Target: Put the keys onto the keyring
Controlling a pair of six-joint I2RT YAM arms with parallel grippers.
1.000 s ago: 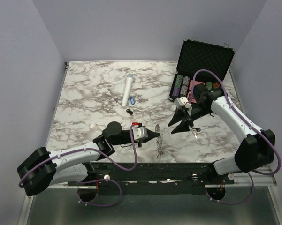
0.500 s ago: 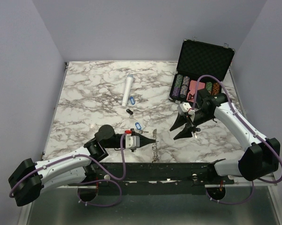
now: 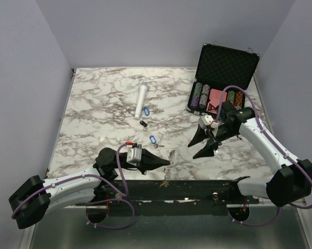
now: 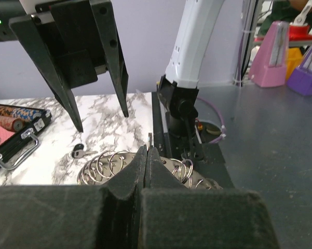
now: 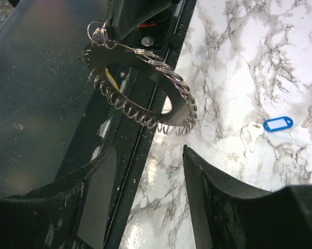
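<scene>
The keyring point(image 3: 169, 168), a flat grey toothed ring hung with small wire rings, hangs edge-on over the table's near edge. My left gripper point(image 3: 166, 163) is shut on its rim; the left wrist view shows the jaws point(image 4: 147, 151) closed on the plate point(image 4: 106, 167). My right gripper point(image 3: 193, 150) is open and empty, to the right of the keyring. In the right wrist view its fingers point(image 5: 145, 176) point at the keyring point(image 5: 140, 85). A blue-tagged key point(image 3: 153, 140) lies behind the left gripper, also seen in the right wrist view point(image 5: 276, 124). A black-tagged key point(image 4: 78, 151) lies under the right gripper.
A white cylinder point(image 3: 141, 99), another blue-tagged key point(image 3: 146, 110) and a black-tagged key point(image 3: 143, 123) lie mid-table. An open black case point(image 3: 226, 65) of poker chips stands at the back right. The black base rail point(image 3: 197, 189) runs along the near edge.
My left arm has drawn back toward the near edge with the keyring, uncovering the blue-tagged key. My right gripper has shifted slightly right and nearer, still open.
</scene>
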